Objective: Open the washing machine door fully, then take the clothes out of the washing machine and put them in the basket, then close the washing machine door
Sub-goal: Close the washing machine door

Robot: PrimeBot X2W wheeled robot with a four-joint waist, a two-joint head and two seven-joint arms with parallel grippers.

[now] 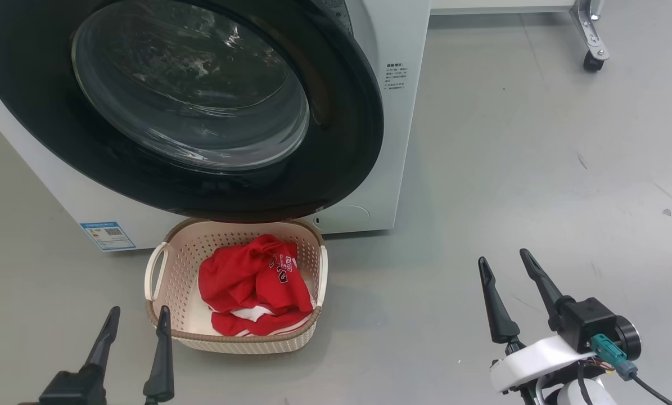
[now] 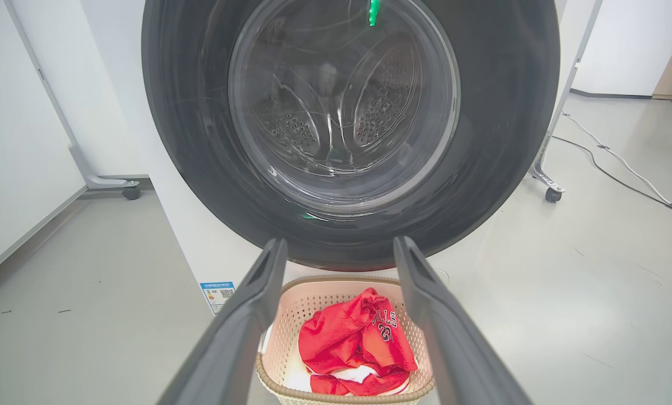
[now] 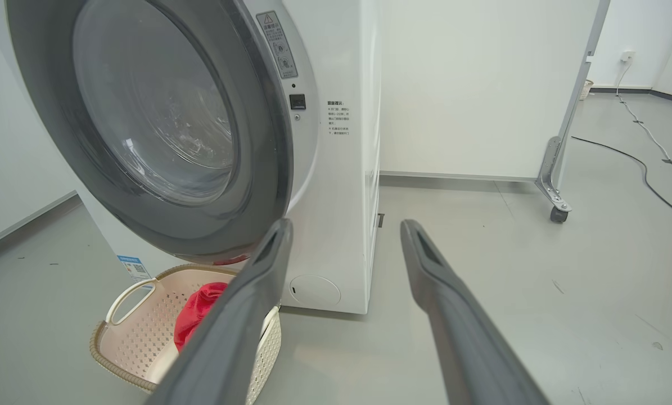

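Note:
The washing machine stands at the upper left. Its black washing machine door lies swung nearly against the front, and in the right wrist view the door stands off a little at its right edge. Through the glass the steel drum looks bare. The basket sits on the floor below the door, holding the red clothes. My left gripper is open, its right finger beside the basket's near left corner. To the right of the basket my right gripper hangs open over bare floor.
A white partition frame on a castor stands behind the machine on the right. In the left wrist view another castor sits to the machine's left. Cables run across the grey floor at the far right. A blue sticker marks the machine's lower front.

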